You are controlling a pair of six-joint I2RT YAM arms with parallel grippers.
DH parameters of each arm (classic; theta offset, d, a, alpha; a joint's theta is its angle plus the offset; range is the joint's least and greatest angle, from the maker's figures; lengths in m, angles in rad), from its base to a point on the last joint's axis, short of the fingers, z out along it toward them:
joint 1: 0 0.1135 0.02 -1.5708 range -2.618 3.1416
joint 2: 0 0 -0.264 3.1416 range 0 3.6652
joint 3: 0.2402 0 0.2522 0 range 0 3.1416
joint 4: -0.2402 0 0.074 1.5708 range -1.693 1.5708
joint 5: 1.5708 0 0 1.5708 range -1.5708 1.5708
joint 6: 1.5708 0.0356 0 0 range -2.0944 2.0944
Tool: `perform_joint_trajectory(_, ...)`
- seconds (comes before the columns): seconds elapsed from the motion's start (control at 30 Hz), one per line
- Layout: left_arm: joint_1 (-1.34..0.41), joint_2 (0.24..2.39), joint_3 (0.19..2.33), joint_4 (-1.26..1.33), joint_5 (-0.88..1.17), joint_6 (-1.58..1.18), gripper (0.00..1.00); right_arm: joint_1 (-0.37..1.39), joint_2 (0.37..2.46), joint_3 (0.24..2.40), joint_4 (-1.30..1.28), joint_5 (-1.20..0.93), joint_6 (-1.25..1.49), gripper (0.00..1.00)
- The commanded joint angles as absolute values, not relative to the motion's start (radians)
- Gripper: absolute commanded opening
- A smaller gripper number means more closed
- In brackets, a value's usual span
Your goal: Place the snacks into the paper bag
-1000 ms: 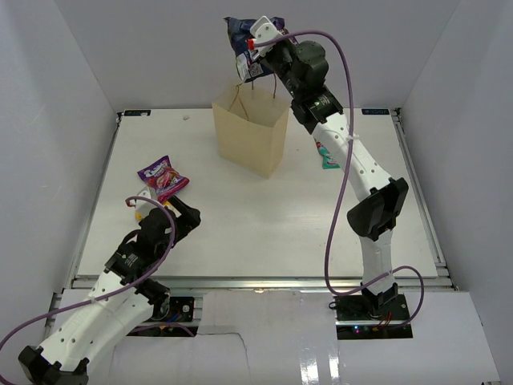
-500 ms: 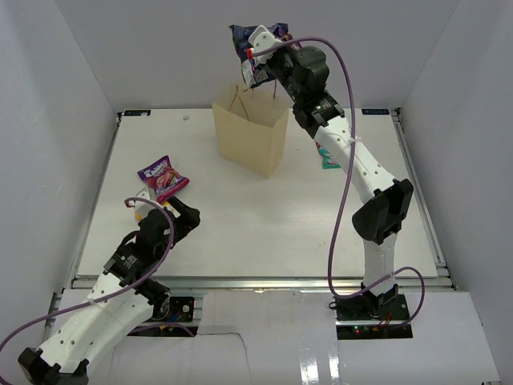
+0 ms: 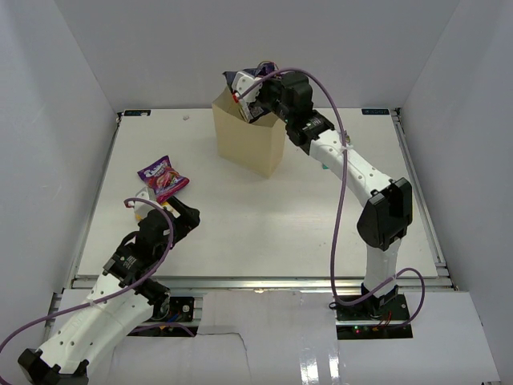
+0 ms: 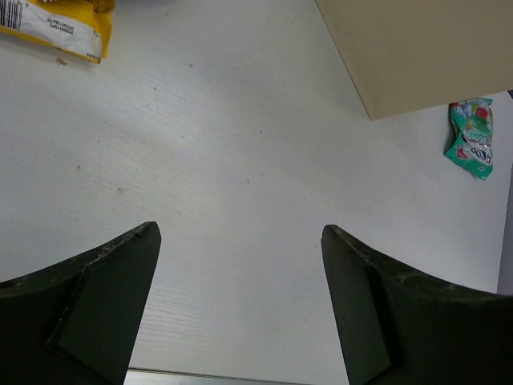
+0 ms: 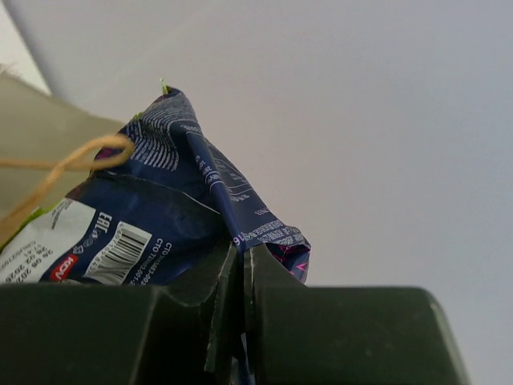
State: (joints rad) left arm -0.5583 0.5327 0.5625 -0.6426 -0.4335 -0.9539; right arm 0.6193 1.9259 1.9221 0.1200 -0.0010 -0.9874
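The tan paper bag [image 3: 250,144] stands upright at the back middle of the table. My right gripper [image 3: 255,100] is shut on the large dark blue-purple snack bag [image 3: 240,83] and holds it at the bag's mouth, its lower part inside. The right wrist view shows the same blue packet [image 5: 160,216] pinched between my jaws, with a handle loop [image 5: 64,164] in front. A magenta snack bag [image 3: 163,178] lies at the left, just beyond my left gripper [image 3: 152,210], which is open and empty. A teal-white packet [image 4: 471,138] lies right of the paper bag [image 4: 417,48].
A yellow packet [image 4: 56,20] lies at the far left corner of the left wrist view. White walls close the table on three sides. The right arm partly hides the teal-white packet [image 3: 322,163] in the top view.
My right gripper has come down with the blue-purple bag from high above the paper bag into its mouth. The left arm has not moved.
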Motion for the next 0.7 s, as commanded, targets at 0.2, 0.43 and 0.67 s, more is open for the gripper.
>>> perform_joint_trajectory(0.2, -0.555, 0.517, 0.554, -0.627, -0.436, -0.948, 0.92, 0.672, 1.772, 1.861, 0.324, -0.048, -1.121, 0.08)
perform_joint_trajectory(0.43, -0.555, 0.512, 0.554, -0.630, -0.436, -0.950, 0.92, 0.670, 1.755, 1.816, 0.331, -0.031, -1.124, 0.08)
perform_joint_trajectory(0.67, -0.555, 0.522, 0.557, -0.629, -0.434, -0.951, 0.92, 0.672, 1.733, 1.770, 0.344, -0.026, -1.135, 0.16)
